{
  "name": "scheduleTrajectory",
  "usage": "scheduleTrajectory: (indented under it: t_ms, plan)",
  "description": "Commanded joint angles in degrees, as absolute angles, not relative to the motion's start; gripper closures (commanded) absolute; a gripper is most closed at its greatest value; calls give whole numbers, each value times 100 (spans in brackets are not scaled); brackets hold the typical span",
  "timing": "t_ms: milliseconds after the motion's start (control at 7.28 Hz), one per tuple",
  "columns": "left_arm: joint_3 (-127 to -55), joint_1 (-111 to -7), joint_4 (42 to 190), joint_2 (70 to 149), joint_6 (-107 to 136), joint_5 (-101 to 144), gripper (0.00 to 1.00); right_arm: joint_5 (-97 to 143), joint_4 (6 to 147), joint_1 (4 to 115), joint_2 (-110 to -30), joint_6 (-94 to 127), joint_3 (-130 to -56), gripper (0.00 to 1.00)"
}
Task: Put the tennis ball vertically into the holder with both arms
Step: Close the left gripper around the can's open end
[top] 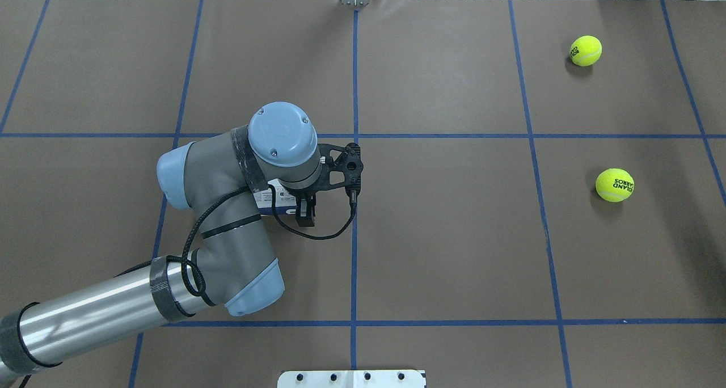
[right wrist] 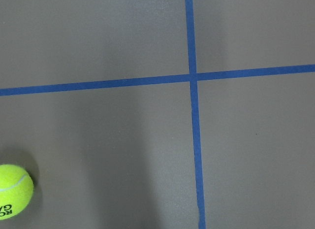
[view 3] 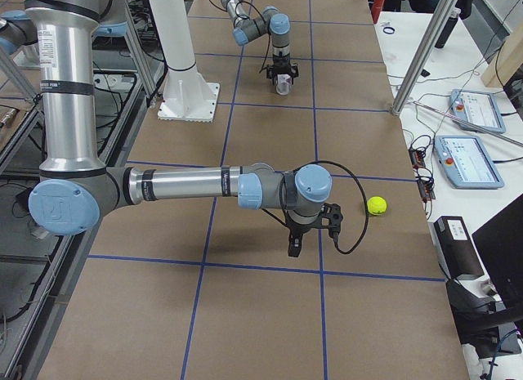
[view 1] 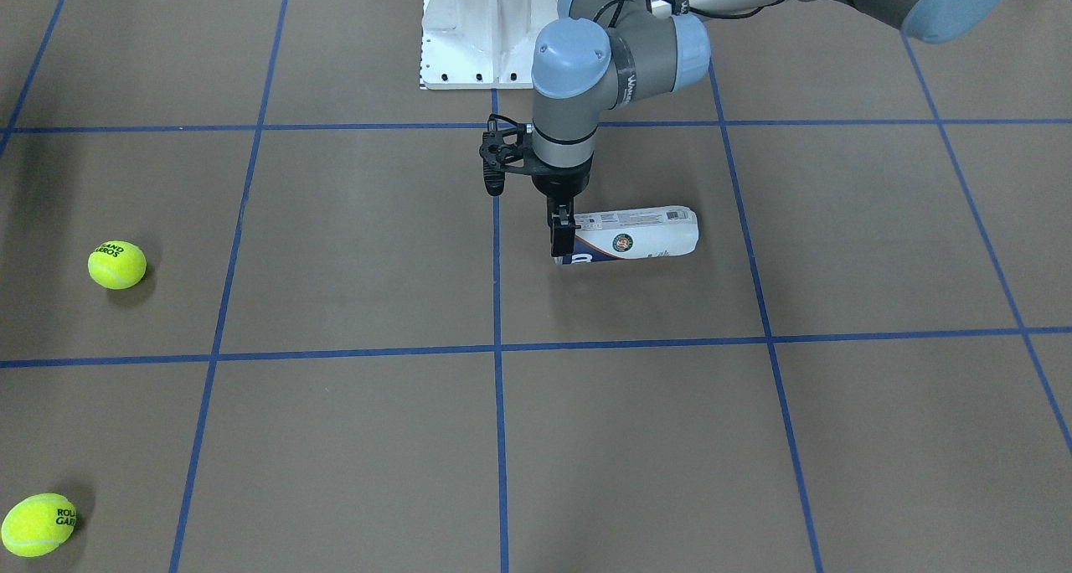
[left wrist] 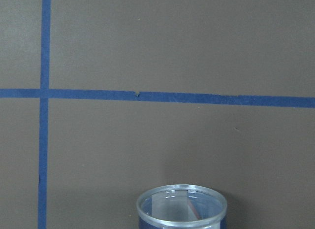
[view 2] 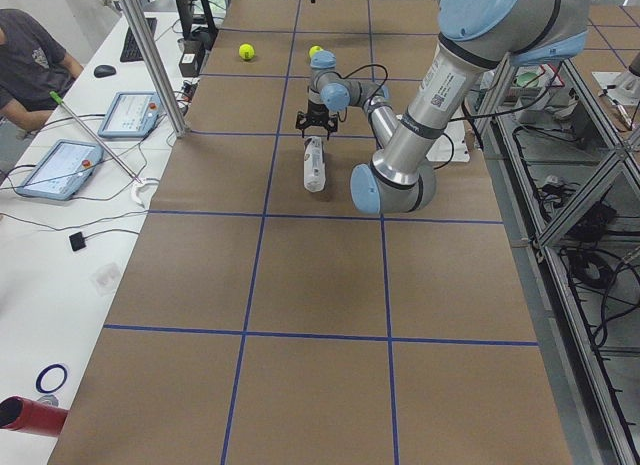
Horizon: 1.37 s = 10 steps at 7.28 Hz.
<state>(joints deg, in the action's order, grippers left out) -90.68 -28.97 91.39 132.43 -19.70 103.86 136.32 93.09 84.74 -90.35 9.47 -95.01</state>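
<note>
Tennis-ball can [view 1: 645,236] lies on its side left of centre, long axis left to right, mouth facing right, where the left gripper [view 1: 561,246] stands at its rim, its jaws open; far right, the right gripper [view 3: 294,248], likewise open, hangs near a tennis ball [view 3: 376,205].

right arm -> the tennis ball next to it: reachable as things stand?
Probably yes. The right pincer hangs over the table beside the tennis ball, with nothing between them. Its wrist view shows the ball at lower left. The pincer is open.
</note>
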Motion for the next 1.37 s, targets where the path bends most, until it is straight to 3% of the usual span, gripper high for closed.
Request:
scheduleTrajectory:
  t_ms: [0, 1237]
  plan:
    - [-8913, -2892, 9220, 13228, -1986, 10380, 2, 13632, 9308, 8481, -9035, 949, -9501, 1]
    - [-8534, -2874, 9527, 13228, -1960, 10371, 3, 13632, 9290, 8473, -9035, 949, -9501, 1]
